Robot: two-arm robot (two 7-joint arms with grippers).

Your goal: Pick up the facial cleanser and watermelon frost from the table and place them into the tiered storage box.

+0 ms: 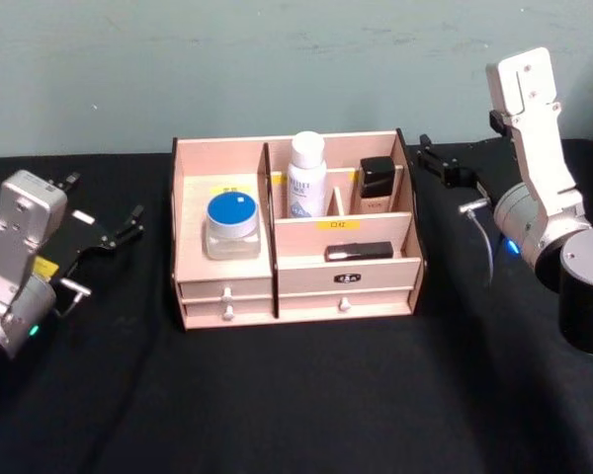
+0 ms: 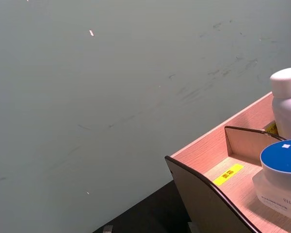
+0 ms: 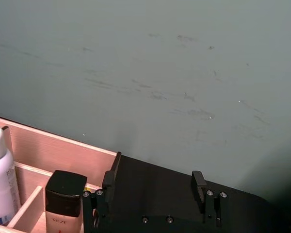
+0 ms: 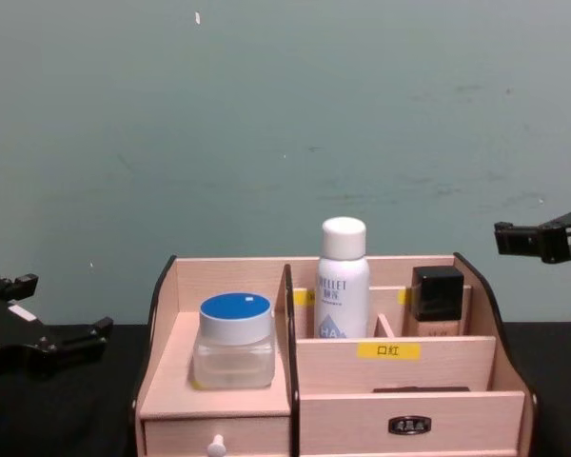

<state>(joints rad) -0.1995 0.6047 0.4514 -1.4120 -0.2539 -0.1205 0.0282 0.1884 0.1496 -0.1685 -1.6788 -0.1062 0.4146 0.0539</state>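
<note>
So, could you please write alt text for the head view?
A wooden organiser on a black table holds a blue-lidded jar, white bottle and black-capped bottle. Open left gripper and right gripper flank it.

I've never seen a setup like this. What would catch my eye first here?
Probably the pale wooden storage box in the middle of the black table, with a blue-lidded jar in its left compartment, a white bottle standing at the back and a dark-capped bottle beside it. Then the two robot arms flanking it: the left gripper and the right gripper, both with jaws open and holding nothing.
</note>
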